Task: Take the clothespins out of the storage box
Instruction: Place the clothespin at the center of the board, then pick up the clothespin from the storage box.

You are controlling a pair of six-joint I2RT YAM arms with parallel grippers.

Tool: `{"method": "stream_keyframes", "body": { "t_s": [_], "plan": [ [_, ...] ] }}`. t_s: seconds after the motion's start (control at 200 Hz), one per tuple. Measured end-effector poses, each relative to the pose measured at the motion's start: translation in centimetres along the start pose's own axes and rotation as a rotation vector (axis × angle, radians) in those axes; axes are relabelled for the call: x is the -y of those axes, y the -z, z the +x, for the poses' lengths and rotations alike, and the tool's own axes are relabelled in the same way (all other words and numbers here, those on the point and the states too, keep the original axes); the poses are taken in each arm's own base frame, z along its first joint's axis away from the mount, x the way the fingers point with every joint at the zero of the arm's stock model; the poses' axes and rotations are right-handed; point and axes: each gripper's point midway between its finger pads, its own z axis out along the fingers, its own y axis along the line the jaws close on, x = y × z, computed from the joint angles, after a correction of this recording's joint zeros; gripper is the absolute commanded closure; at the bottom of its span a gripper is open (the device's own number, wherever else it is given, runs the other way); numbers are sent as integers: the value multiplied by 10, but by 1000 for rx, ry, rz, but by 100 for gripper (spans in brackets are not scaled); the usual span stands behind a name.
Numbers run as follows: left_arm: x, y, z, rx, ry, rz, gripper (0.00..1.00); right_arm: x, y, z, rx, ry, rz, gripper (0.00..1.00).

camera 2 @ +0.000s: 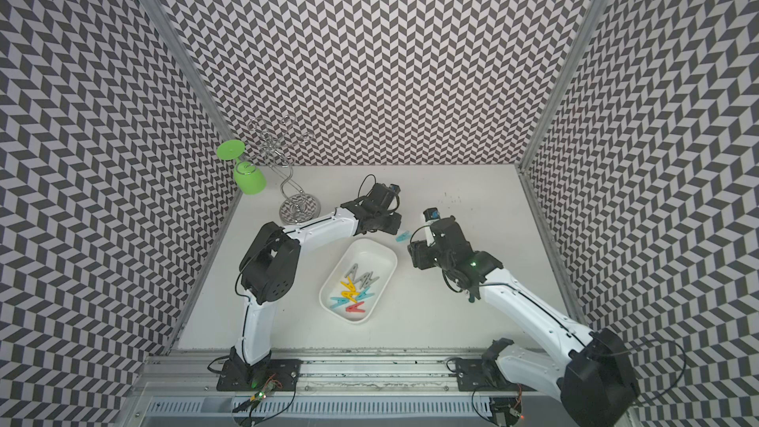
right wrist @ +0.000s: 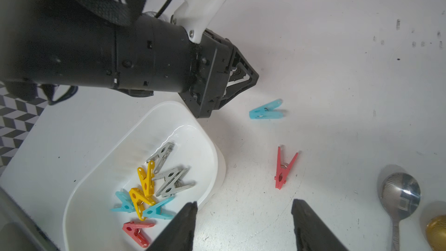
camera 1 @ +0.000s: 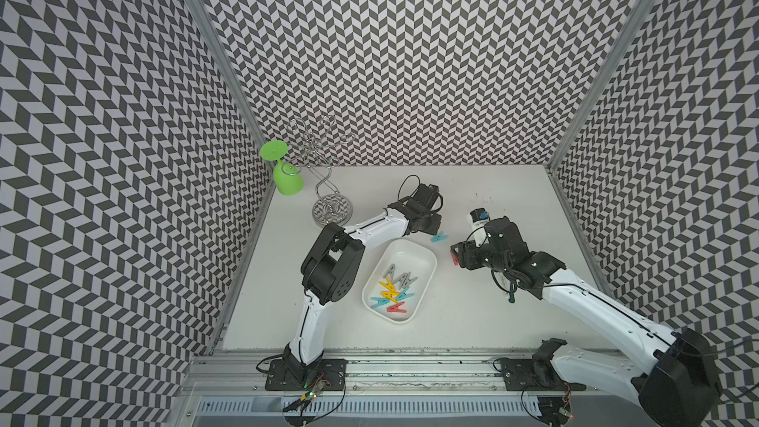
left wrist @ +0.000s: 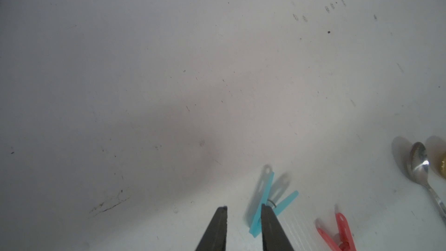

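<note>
1. Left gripper (left wrist: 243, 210): fingers slightly parted, nothing between them. A teal clothespin (left wrist: 264, 196) lies on the bench (left wrist: 144, 92) just beside the tip.
2. Right gripper (right wrist: 244, 204): spread wide and empty, above bare bench beside the storage box (right wrist: 198, 146).
3. Red clothespin (right wrist: 284, 167): out on the bench, near the box's far corner.
4. The other clothespins (camera 1: 394, 289): heaped inside the box, mid-bench.

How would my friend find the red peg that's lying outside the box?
Start at the white storage box mid-table. Beside it, on the bare tabletop, lie two loose clothespins. Yours is the red one, nearer the silver spoon; its neighbour is blue, and the other red clothespin sits inside the box.
</note>
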Motion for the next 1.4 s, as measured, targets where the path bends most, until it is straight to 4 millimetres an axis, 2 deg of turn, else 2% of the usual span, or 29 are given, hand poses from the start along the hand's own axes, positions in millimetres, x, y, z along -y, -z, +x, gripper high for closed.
{"method": "stream_keyframes", "body": {
  "t_s": [0.07,0.275,0.436,0.581,0.776,0.991,1.212,1.397],
  "plan": [
    [0,10,3,-1,-3,5,70,-8,0,3,-17,15,-47,39],
    [-5,65,5,44,3,20,67,-33,-2,14,-64,61,-155,40],
    [-14,91,22,49,25,14,67,-57,-2,29,-106,117,-225,40],
    [-22,98,55,4,57,-4,67,-70,-2,37,-128,153,-257,40],
    [-24,111,95,-54,84,-68,68,-74,-3,42,-141,167,-264,40],
    [-21,121,118,-65,122,-133,70,-76,-5,46,-156,176,-269,42],
    [-27,117,140,-92,160,-185,75,-83,-9,56,-187,198,-283,42],
    [-33,114,148,-95,184,-211,76,-83,-9,56,-187,203,-284,44]
  ]
}}
